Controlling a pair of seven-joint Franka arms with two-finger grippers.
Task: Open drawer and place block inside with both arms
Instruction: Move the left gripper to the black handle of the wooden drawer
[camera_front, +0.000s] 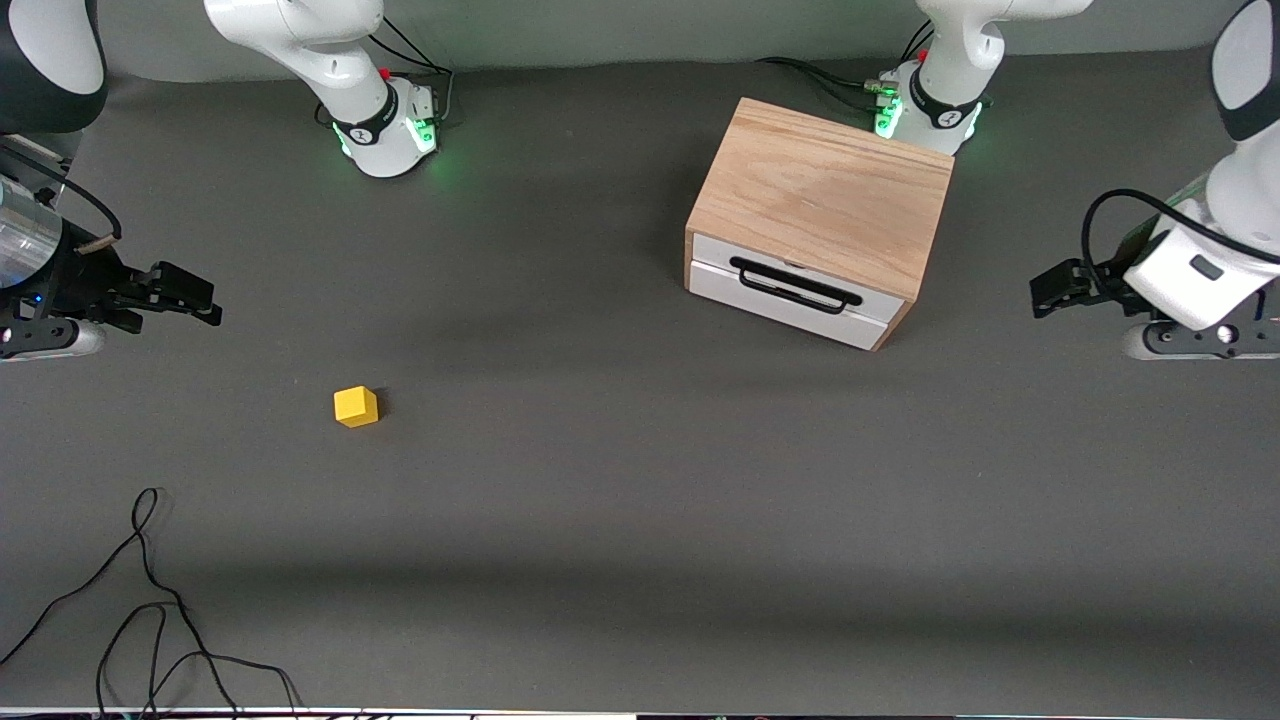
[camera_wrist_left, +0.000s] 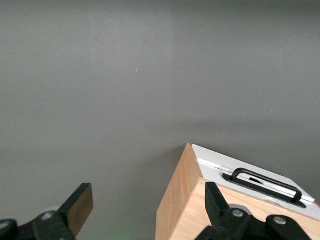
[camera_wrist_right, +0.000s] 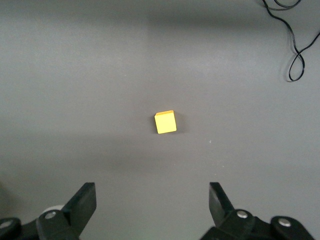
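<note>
Front view looks down across the table; wrist views look down, sharing cabinet (camera_front: 820, 222) and block (camera_front: 356, 406).

worktop (camera_front: 640, 520): dark grey matte cover, filled the whole scene | wall: paler grey strip ran along the edge by the arm bases | light: soft, with broad dim bands across the cover | black cable (camera_front: 150, 600): lay looped at the camera-side edge, toward the right arm's end

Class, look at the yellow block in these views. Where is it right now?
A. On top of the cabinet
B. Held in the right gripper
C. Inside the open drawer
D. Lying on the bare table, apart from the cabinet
D: the block lies alone on the table, toward the right arm's end, apart from the cabinet, whose drawer is shut.
</note>
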